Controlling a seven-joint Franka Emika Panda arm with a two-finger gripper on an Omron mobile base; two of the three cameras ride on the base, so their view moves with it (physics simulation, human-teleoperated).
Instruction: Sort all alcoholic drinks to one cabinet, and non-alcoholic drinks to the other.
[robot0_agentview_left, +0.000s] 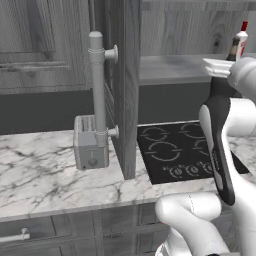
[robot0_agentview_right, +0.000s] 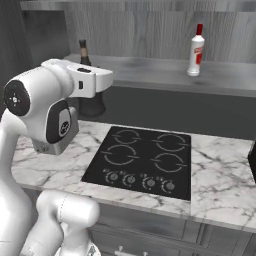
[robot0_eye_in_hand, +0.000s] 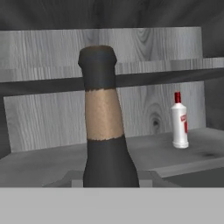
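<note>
The squat dark bottle (robot0_eye_in_hand: 103, 131) with a tan band on its long neck fills the middle of the hand view, upright. My gripper (robot0_agentview_right: 90, 91) is shut on it; the fingertips show on either side of the bottle. From the right base view, the dark bottle (robot0_agentview_right: 83, 51) hangs in front of the open cabinet's shelf (robot0_agentview_right: 150, 75), above the counter left of the cooktop. The small white bottle with the red cap (robot0_agentview_right: 196, 52) stands on that shelf to the right, apart from the dark one, and is the white bottle (robot0_eye_in_hand: 179, 124) in the hand view too.
A black cooktop (robot0_agentview_right: 142, 160) is set in the marble counter (robot0_agentview_left: 45, 175) below the cabinet. An open cabinet door (robot0_agentview_left: 127, 90) with a long pale handle (robot0_agentview_left: 97, 85) juts out left of the cooktop. A grey toaster (robot0_agentview_left: 90, 145) stands beside it.
</note>
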